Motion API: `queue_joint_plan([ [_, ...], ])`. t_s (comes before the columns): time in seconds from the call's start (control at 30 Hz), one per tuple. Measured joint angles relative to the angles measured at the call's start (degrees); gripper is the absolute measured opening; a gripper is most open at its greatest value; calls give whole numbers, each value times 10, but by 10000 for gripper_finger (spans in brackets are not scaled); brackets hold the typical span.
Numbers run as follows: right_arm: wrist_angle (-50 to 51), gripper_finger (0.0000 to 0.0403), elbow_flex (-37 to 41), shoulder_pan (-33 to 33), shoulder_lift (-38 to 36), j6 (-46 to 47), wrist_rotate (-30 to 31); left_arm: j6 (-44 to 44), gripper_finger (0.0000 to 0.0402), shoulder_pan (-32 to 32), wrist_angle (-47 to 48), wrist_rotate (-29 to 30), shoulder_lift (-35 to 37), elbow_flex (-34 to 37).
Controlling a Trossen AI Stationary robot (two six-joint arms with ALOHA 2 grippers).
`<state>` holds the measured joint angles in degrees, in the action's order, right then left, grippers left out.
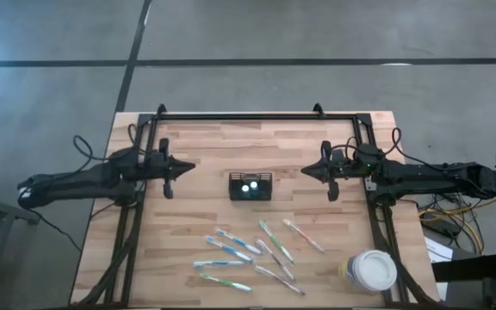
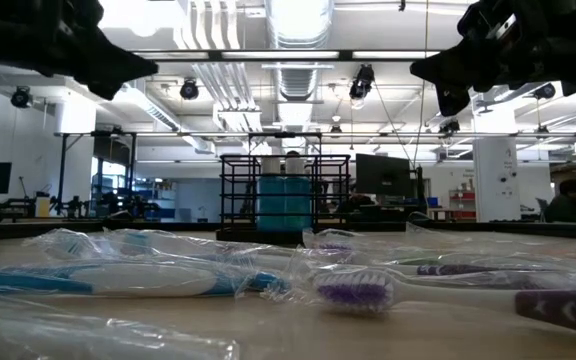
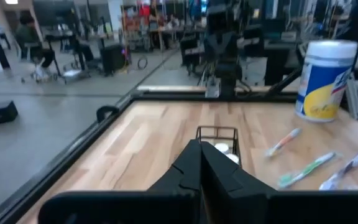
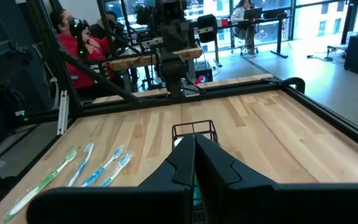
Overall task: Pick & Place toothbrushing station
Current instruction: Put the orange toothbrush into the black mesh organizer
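Black mesh caddy (image 1: 250,186) stood mid-table holding only two white-capped tubes (image 1: 249,184), toothbrushes (image 1: 252,253) lay loose nearby (none loaded yet), and left gripper (image 1: 185,166) and right gripper (image 1: 308,171) hovered closed, empty, either side.

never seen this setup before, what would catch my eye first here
First, the small black wire-mesh caddy standing at the middle of the wooden table, two white-capped tubes inside it. The left gripper and the right gripper hang shut on either side of it, pointing at it and holding nothing. Nearer the front edge lie scattered wrapped toothbrushes, with a large white-lidded canister at the front right corner.
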<state>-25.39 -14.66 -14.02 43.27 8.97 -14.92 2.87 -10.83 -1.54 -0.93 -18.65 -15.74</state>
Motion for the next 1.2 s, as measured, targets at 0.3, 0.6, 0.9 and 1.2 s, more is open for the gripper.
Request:
queue_joint_plan([
  [0.3,15,8,-5,0,0,0,0,-13,1,0,7,-8,72,55],
  [0.6,556,8,-264,63,40,63,85,-8,10,0,5,5,75,43],
  [0.9,885,13,-469,174,231,271,130,11,8,0,5,5,75,18],
  [1.2,896,119,-596,234,452,293,130,12,11,0,13,4,75,18],
])
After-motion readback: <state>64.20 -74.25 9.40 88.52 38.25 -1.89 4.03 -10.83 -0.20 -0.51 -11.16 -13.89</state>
